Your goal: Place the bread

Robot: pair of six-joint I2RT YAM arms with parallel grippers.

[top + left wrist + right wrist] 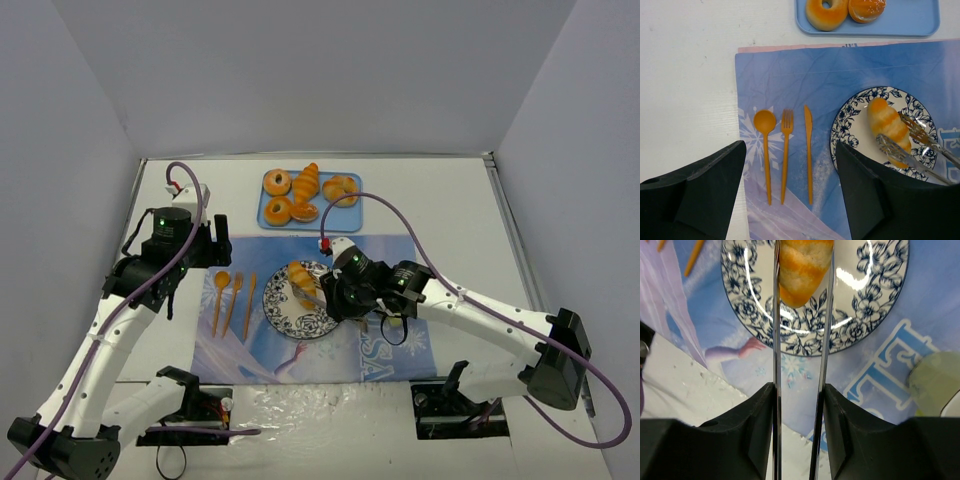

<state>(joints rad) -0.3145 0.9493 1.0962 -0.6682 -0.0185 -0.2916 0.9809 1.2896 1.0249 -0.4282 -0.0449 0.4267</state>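
Placing status: the bread (887, 127) is over the plate (842, 125), at its middle and far part, long axis running from the far-left rim down towards the plate's middle.
Contact: cannot tell from the left wrist and top views if the bread rests on the plate or is still a little above it.
Tongs (776, 365): two metal arms flank the near end of the bread, one on each side, touching it; cannot tell if they squeeze it.
Right gripper (799, 405): fingers pressed together on the tongs' arms, holding the tool over the near plate rim.
Left gripper (790, 145): fingers spread, holding nothing, hovering above the placemat (850, 70) near the spoon (765, 122), fork (786, 122) and knife (808, 125).
Tray (268, 222): beyond the placemat, carries the doughnuts and other pastries, well apart from the plate.
Done: bread is at the plate, so the carry looks finished.
Left: lower the bread onto the plate if it is still above it, let the tongs open off the bread, pull them back clear of the plate.
Risk: an arm may drag the roll while backing out.
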